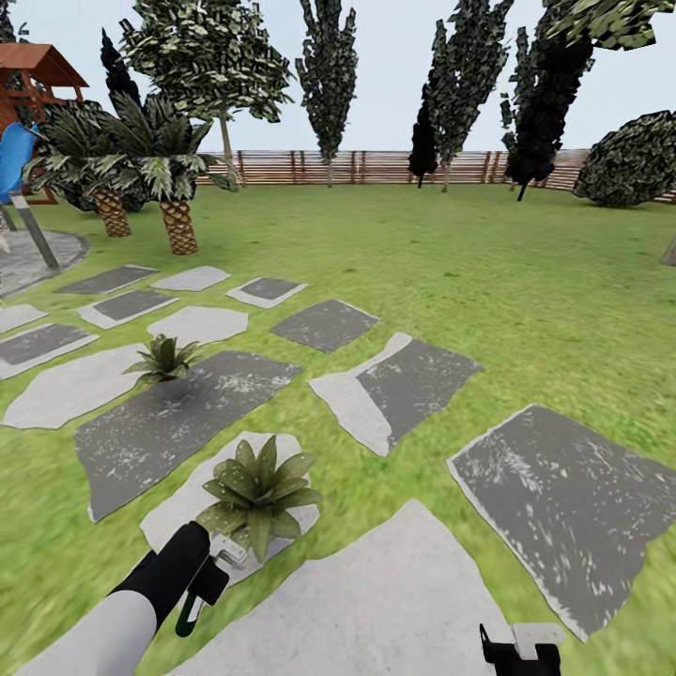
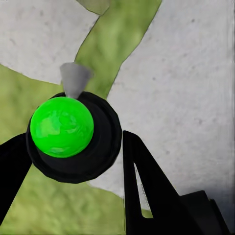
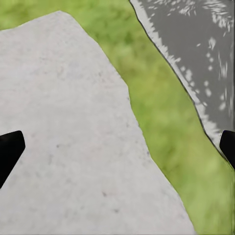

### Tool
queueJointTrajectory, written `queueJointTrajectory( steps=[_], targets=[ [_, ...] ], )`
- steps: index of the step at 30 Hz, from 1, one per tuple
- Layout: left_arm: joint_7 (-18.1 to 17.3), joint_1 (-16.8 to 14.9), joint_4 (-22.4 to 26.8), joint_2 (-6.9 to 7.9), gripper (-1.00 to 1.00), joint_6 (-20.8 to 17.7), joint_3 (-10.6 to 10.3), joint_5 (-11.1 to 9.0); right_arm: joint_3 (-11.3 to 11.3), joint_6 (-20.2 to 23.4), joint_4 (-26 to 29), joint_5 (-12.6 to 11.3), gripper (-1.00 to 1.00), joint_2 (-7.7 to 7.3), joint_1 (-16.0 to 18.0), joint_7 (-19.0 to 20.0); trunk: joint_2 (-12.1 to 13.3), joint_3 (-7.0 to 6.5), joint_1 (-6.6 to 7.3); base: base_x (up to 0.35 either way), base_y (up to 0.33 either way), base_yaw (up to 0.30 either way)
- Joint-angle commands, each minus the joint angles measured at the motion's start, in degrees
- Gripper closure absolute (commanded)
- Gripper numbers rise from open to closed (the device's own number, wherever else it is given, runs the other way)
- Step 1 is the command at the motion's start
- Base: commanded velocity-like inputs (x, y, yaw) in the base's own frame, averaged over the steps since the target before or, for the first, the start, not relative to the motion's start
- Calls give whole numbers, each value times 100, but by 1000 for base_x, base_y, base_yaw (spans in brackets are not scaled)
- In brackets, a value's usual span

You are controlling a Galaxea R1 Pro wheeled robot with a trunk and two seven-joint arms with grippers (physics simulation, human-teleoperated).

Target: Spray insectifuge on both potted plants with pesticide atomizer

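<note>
My left gripper (image 1: 207,577) is shut on the pesticide atomizer (image 1: 225,558), whose pale spray head sits just short of the near potted plant (image 1: 258,493), a green rosette on a pale stepping stone. In the left wrist view the atomizer (image 2: 73,142) is seen end-on between the black fingers (image 2: 147,186): a dark round body with a bright green face and a grey nozzle. The second potted plant (image 1: 167,359) stands farther off to the left on a dark grey stepping stone. My right gripper (image 1: 521,648) hangs low at the right, and in the right wrist view this gripper (image 3: 117,149) is open over a pale stone.
Irregular grey stepping stones (image 1: 563,507) spread across the grass. Palm trees (image 1: 178,225), a play structure with a blue slide (image 1: 14,160) and a grey post (image 1: 33,235) stand at the far left. A brown slatted fence (image 1: 376,167), tall trees and a bush (image 1: 629,160) line the back.
</note>
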State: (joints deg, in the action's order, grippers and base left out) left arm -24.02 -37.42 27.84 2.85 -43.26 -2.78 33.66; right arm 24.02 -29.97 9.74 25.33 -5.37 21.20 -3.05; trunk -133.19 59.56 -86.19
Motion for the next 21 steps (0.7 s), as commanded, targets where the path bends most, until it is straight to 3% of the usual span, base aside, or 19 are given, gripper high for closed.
queueJointTrajectory(
  steps=[1, 13, 21],
  targets=[
    [-50, -2, 11, 5, 100, -15, -27, 53, 24, -21, -8, 60, -100, -3, 4, -35, -2, 4, 1, 0, -132, 23],
    [-50, -2, 11, 7, 100, -15, -27, 53, 24, -17, -7, 60, -100, -5, 5, -36, -2, 4, 1, 0, -9, 9],
    [-50, -2, 11, 5, 100, -15, -19, 50, 23, -17, -16, 60, -100, 0, 5, -36, -2, 4, 1, 0, 0, 260]
  ],
)
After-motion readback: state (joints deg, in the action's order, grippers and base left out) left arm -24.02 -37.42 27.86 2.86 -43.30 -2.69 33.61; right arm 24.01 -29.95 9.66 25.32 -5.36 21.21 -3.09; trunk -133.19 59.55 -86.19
